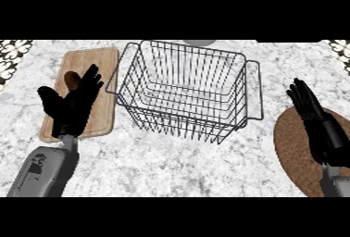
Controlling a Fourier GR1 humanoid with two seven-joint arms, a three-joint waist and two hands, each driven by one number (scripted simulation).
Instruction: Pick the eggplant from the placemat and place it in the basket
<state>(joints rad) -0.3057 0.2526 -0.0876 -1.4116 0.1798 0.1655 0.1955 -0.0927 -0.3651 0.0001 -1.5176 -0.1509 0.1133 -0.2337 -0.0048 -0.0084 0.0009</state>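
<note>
Marble counter point(178, 162), nothing moved yet by the look of it. Eggplant point(70, 79) is a dark shape lying on the wooden board point(103, 60) at left, mostly hidden behind the left hand point(70, 105), whose fingers are straight and spread, holding nothing. Wire basket point(184, 88) just right of the board, nothing in it. Right hand point(315, 121) open over the brown round placemat point(290, 143), resting. Grasp, lift and drop-in all remain.
</note>
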